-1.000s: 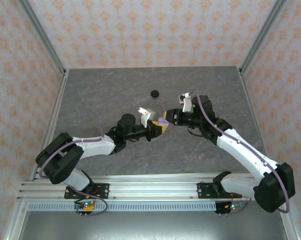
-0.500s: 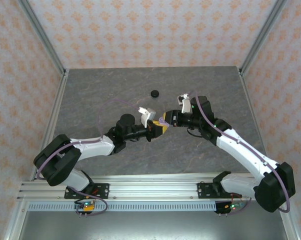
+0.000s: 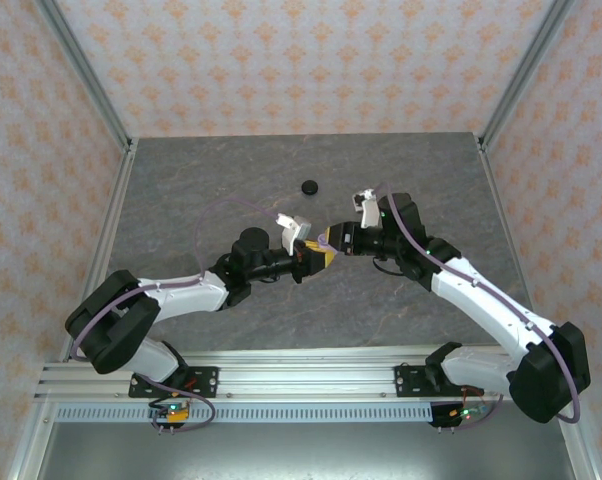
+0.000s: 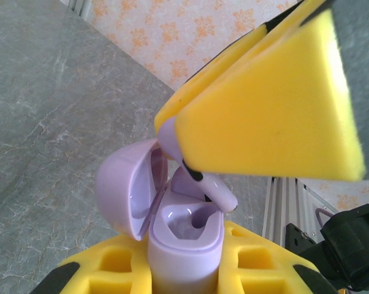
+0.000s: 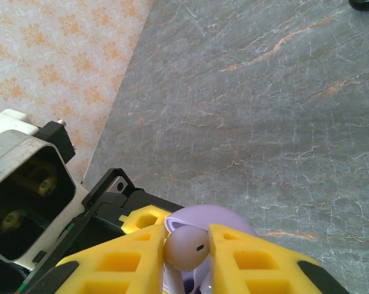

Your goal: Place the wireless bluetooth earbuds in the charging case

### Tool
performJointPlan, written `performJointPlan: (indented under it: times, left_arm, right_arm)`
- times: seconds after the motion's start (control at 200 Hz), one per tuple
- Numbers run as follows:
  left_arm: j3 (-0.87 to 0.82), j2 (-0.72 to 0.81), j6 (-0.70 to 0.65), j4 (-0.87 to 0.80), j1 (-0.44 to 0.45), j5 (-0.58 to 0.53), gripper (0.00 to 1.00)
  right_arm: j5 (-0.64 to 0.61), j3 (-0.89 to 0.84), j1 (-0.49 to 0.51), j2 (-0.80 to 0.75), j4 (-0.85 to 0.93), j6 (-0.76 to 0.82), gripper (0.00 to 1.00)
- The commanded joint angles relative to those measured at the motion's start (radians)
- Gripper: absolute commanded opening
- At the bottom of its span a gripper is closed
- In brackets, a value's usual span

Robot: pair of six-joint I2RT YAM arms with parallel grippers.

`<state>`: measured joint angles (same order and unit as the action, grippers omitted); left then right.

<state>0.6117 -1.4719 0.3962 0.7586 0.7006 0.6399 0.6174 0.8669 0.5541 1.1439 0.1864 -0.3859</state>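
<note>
The left end effector clamps the open lavender charging case; the right end effector pinches a lavender earbud just above its socket. It looks tiny, light and slick, so grip the bulb and keep the stem free

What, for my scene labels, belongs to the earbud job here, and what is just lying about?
In the job: open pale lavender plastic charging case, clamped in the left gripper; pale lavender stemmed earbud, pinched by the right gripper over the case's opening.
Lying about: small round black object on the grey marbled table; too small to identify.
</note>
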Motion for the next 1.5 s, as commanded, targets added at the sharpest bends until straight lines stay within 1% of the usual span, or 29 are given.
performJointPlan:
  times: [0.0,0.2,0.45,0.506,0.576,0.721,0.786,0.861,0.911,0.981,1.241,1.492]
  left_arm:
    - [0.017,0.037,0.0,0.012,0.01,-0.006,0.04]
    - [0.022,0.04,-0.002,-0.009,0.009,-0.017,0.05]
    - [0.043,0.015,-0.022,-0.077,0.016,-0.039,0.04]
    - [0.049,0.009,-0.023,-0.106,0.016,-0.067,0.04]
    - [0.062,0.007,-0.039,-0.184,0.018,-0.115,0.04]
    - [0.058,0.028,-0.062,-0.298,0.018,-0.226,0.05]
    - [0.057,0.043,-0.078,-0.356,0.018,-0.265,0.05]
    - [0.059,0.065,-0.094,-0.427,0.019,-0.307,0.04]
    - [0.058,0.083,-0.104,-0.463,0.018,-0.325,0.04]
    - [0.057,0.111,-0.114,-0.505,0.019,-0.341,0.04]
    - [0.037,0.222,-0.106,-0.582,0.018,-0.361,0.05]
    - [0.022,0.291,-0.118,-0.625,0.018,-0.389,0.05]
  right_arm:
    - [-0.019,0.035,0.012,0.005,0.024,0.031,0.24]
    - [-0.028,0.035,0.017,0.001,0.033,0.035,0.24]
    - [-0.091,0.045,0.017,-0.009,0.004,0.007,0.24]
    - [-0.124,0.049,0.017,-0.012,0.012,0.0,0.24]
    - [-0.172,0.047,0.017,-0.019,0.023,-0.004,0.24]
    - [-0.324,0.052,0.017,-0.02,0.125,-0.006,0.24]
    - [-0.373,0.046,0.017,-0.008,0.165,-0.009,0.24]
    - [-0.419,0.033,0.013,0.019,0.201,-0.02,0.24]
    - [-0.428,0.025,0.009,0.035,0.213,-0.03,0.24]
    - [-0.427,0.009,0.005,0.097,0.211,-0.041,0.24]
    - [-0.422,-0.028,-0.016,0.283,0.136,-0.073,0.23]
    - [-0.434,-0.007,-0.021,0.421,0.126,-0.1,0.23]
